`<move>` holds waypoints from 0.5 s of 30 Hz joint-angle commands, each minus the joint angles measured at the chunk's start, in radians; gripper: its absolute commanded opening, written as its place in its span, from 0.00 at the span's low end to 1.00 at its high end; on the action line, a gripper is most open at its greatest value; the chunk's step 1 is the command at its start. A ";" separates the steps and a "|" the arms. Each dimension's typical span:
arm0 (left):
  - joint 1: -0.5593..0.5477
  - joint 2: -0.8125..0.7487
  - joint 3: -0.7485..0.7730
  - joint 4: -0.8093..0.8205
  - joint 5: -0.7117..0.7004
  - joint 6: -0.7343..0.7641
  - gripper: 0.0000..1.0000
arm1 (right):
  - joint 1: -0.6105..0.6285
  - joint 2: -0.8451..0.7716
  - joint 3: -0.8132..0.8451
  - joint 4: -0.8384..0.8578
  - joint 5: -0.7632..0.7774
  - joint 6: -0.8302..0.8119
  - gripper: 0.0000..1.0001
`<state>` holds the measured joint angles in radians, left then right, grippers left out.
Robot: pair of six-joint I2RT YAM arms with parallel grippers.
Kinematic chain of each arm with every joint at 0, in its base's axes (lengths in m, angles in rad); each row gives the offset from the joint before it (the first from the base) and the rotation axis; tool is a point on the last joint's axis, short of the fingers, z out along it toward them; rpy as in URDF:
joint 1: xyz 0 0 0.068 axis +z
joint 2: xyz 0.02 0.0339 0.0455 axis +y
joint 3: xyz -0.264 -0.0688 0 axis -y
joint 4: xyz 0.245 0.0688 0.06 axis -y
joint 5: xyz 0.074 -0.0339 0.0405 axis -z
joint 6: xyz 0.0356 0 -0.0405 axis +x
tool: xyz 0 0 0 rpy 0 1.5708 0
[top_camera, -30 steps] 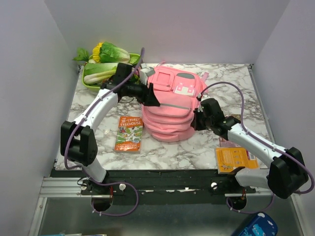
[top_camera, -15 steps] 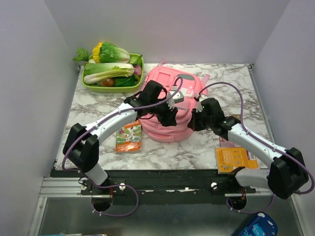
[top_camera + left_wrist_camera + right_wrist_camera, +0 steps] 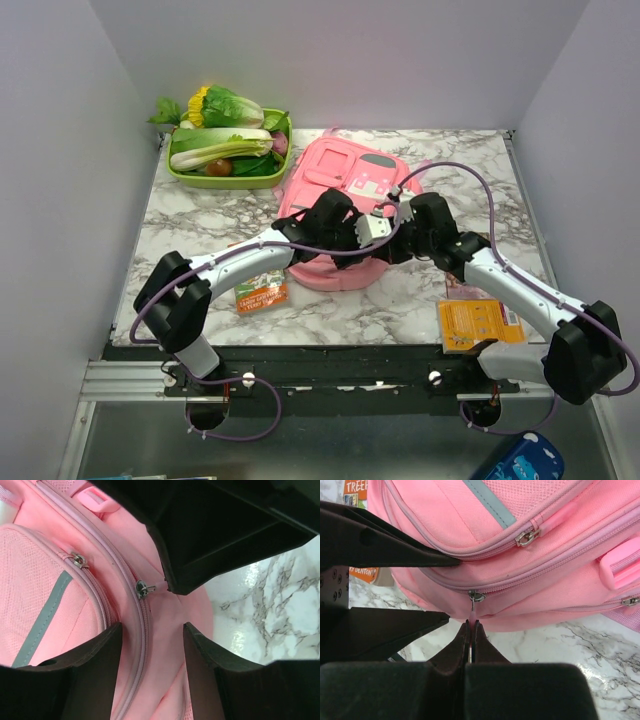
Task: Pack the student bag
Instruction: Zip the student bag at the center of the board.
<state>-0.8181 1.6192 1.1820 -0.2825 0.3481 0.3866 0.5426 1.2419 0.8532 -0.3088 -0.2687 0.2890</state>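
Right end effector (image 3: 471,626) was pinched shut on the zip pull (image 3: 473,611); left end effector (image 3: 152,630) gaped half-open, empty, over the bag (image 3: 335,180) on the tabletop (image 3: 200,215). Soft, floppy fabric; the tabs seemed the best holds.

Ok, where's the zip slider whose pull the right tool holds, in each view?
Top external: hidden; arms cover that part of the student bag.
Left wrist: zip slider near centre.
Right wrist: zip slider centre, its zip pull pinched in the right tool.
Shared: pocket's grey stripe, both wrist views.
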 commanded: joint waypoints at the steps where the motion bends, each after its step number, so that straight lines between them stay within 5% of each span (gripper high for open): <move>1: -0.024 0.001 -0.041 0.107 -0.123 0.081 0.58 | 0.002 -0.004 0.050 0.030 -0.106 -0.010 0.01; 8: -0.026 -0.007 -0.076 0.141 -0.152 0.103 0.24 | 0.000 -0.009 0.017 0.013 -0.035 -0.013 0.01; 15: -0.026 -0.005 -0.070 0.131 -0.152 0.094 0.18 | -0.010 0.030 0.018 0.004 0.077 -0.007 0.01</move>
<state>-0.8413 1.6192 1.1179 -0.1600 0.2356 0.4679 0.5346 1.2503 0.8536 -0.3248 -0.2489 0.2867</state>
